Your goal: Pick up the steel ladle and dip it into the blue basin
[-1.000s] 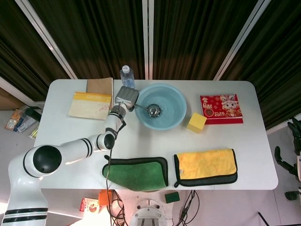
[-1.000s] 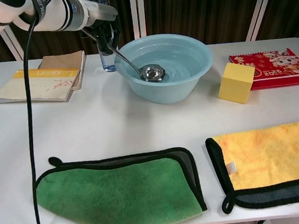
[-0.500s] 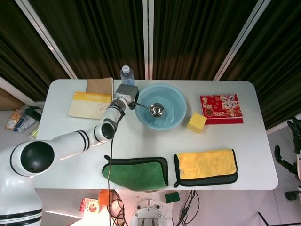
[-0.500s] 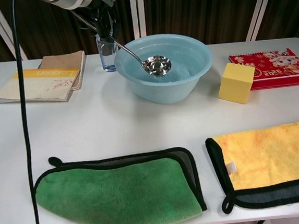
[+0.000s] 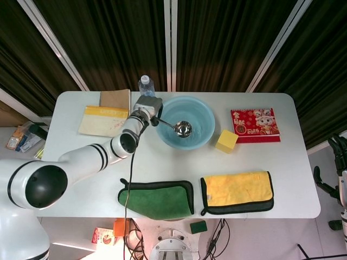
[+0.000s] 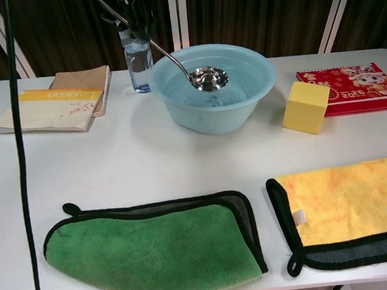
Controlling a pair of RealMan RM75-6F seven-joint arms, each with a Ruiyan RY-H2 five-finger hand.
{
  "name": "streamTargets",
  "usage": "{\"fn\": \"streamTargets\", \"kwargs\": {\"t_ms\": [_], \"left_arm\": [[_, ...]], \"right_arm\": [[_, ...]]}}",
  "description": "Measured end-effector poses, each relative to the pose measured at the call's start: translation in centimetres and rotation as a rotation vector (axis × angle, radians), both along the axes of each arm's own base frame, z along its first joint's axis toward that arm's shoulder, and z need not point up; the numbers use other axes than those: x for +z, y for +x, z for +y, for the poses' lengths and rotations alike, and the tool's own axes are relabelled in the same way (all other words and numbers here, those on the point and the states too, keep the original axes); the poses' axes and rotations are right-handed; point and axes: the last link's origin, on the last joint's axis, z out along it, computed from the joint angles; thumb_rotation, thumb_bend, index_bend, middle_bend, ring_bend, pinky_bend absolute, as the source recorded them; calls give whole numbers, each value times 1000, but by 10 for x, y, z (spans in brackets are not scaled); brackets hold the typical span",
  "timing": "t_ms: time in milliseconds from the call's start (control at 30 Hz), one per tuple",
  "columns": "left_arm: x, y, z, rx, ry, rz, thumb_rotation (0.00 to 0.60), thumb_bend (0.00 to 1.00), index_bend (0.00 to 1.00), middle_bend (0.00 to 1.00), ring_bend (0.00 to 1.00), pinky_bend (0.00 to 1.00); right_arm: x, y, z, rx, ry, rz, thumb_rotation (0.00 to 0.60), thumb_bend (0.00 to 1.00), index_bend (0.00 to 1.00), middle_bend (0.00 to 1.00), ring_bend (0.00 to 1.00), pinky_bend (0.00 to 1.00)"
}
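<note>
The steel ladle (image 6: 208, 78) hangs over the blue basin (image 6: 251, 94), its bowl level with the rim and above the water. Its thin handle (image 6: 165, 51) slants up to the left into my left hand (image 6: 130, 0), which grips the handle short of its end at the top edge of the chest view. From the head view, the left hand (image 5: 147, 106) sits just left of the basin (image 5: 201, 115), with the ladle (image 5: 183, 128) reaching over the basin's middle. My right hand (image 5: 338, 149) shows only at the far right edge, off the table, holding nothing.
A water bottle (image 6: 138, 67) stands right behind the ladle's handle, left of the basin. Books (image 6: 51, 103) lie at the back left. A yellow block (image 6: 306, 106) and a red booklet (image 6: 354, 87) are right of the basin. Green cloth (image 6: 155, 250) and yellow cloth (image 6: 352, 209) lie in front.
My left hand has risen and carried the ladle with it. The ladle's bowl came up out of the water to rim height and shifted slightly right.
</note>
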Motion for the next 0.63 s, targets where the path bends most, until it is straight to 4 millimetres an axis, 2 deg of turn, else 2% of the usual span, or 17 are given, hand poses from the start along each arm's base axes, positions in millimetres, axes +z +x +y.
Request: {"fn": "streamTargets", "kwargs": {"t_ms": [200, 633], "left_arm": [[9, 13, 0, 22, -29, -6, 600, 479, 757, 678, 668, 803], [23, 26, 11, 93, -74, -35, 600, 482, 757, 674, 668, 803]], "right_arm": [[1, -1, -2, -4, -2, 0, 600, 508, 0, 0, 0, 0], [1, -4, -7, -18, -3, -2, 600, 509, 0, 0, 0, 0]]}}
